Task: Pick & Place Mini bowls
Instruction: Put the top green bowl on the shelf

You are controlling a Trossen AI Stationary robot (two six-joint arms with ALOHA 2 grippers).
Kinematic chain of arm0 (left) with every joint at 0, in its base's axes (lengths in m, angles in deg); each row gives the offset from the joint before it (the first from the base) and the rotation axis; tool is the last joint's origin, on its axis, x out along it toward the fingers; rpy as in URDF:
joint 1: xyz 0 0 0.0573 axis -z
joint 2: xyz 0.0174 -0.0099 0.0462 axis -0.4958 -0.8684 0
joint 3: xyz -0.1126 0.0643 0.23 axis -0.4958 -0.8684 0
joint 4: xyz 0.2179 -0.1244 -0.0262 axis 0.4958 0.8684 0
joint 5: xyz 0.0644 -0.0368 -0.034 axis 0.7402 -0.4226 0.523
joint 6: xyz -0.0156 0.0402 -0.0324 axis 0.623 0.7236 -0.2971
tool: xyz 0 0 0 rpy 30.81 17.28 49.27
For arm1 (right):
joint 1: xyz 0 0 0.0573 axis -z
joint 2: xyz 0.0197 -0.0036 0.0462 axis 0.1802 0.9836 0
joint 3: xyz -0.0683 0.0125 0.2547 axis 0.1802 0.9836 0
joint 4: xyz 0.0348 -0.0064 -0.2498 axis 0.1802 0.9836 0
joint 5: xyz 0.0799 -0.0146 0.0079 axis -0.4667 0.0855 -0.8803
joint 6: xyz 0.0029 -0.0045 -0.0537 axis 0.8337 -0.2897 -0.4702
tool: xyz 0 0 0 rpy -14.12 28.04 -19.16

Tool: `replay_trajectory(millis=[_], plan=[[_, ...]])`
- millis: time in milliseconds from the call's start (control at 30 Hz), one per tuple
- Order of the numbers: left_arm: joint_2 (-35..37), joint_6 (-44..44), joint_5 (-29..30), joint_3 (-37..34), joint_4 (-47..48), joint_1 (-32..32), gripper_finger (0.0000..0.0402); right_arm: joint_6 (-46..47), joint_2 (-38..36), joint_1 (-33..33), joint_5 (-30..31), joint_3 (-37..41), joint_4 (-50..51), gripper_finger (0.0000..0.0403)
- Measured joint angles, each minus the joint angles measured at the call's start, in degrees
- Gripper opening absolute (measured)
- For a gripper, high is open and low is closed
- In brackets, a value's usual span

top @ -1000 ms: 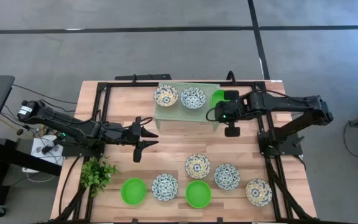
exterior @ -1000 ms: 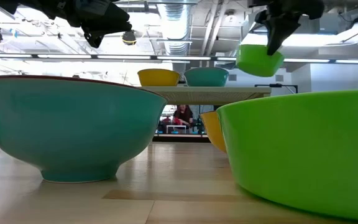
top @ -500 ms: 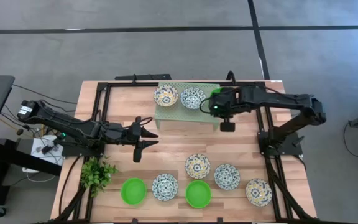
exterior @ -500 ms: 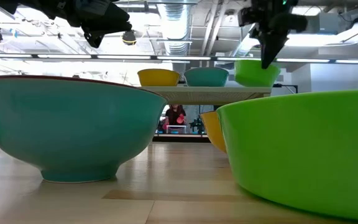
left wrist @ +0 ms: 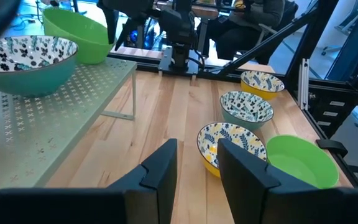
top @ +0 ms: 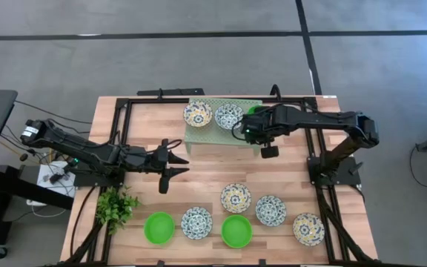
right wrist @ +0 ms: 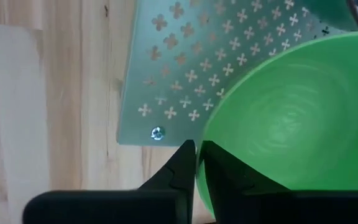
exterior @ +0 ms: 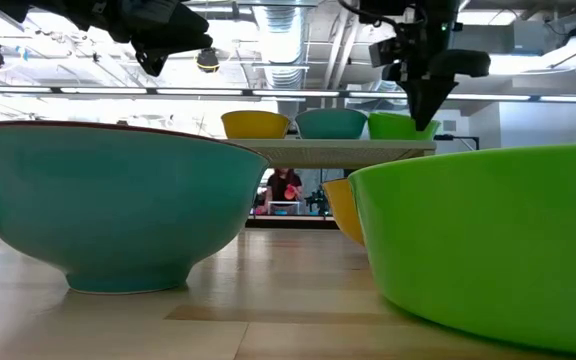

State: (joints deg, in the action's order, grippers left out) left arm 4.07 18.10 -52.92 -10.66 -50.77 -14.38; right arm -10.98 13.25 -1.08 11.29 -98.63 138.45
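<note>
From above, your right gripper (top: 253, 127) sat over the rack (top: 206, 133) at the table's twelve o'clock, hiding nearly all of the green bowl (top: 254, 111) it had there; only a sliver of green showed beside its wrist. The right wrist view filled that in: the two fingers (right wrist: 185, 165) had the bowl's rim (right wrist: 199, 163) between them with barely a gap, the bowl (right wrist: 278, 118) lying over the rack's perforated plate (right wrist: 179, 62) near its corner. The low view added that the bowl (exterior: 400, 126) stood tilted on the rack top, third in a row with two other bowls, the gripper (exterior: 426, 105) reaching straight down onto its rim. Whether the rim was gripped tight or just let go, you could not tell.

Overhead, the two patterned bowls (top: 198, 114) (top: 229, 116) on the rack stood side by side, the green one beyond them toward three o'clock.

Your left gripper (top: 170, 165) waited above bare wood toward nine o'clock of the table's centre, fingers (left wrist: 160, 171) apart and holding nothing, as the left wrist view confirmed.

Along the six o'clock edge the high view alone showed the rest together: a green bowl (top: 159, 227), a patterned bowl (top: 196, 222), a green bowl (top: 236, 231), then three patterned ones (top: 236, 197) (top: 270, 210) (top: 308, 228). A plant (top: 116, 207) stood near seven o'clock.
</note>
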Motion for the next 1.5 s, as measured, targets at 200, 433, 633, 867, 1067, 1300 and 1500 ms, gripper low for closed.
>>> replay_trajectory(millis=[200,433,633,867,1067,1300,1500], plan=[[0.01,0.13,0.00,0.00,-0.04,-0.01,0.0115,-2.08,-0.04,0.20,0.29,-0.06,-1.27,0.0049],[0.00,0.13,0.00,0.00,-0.06,-0.01,0.0115,-2.13,0.11,0.26,0.53,-2.32,-0.88,0.0052],[0.00,0.13,0.00,0.00,-0.04,-0.01,0.0115,-3.20,0.12,0.80,0.50,-3.48,-1.61,0.0045],[0.00,0.13,0.00,0.00,-0.04,-0.01,0.0115,-4.60,1.24,2.22,-2.78,-3.53,-2.48,0.0012],[0.00,0.12,0.00,0.00,-0.04,-0.01,0.0115,-6.58,1.95,2.42,-3.59,-3.57,-4.30,0.0011],[0.00,0.12,0.00,0.00,-0.04,-0.01,0.0115,-4.48,1.39,2.79,-4.00,-3.55,-3.54,0.0009],[0.00,0.11,0.00,0.00,-0.04,-0.01,0.0115,-3.55,1.46,2.84,-4.22,-3.42,-3.22,0.0030]])
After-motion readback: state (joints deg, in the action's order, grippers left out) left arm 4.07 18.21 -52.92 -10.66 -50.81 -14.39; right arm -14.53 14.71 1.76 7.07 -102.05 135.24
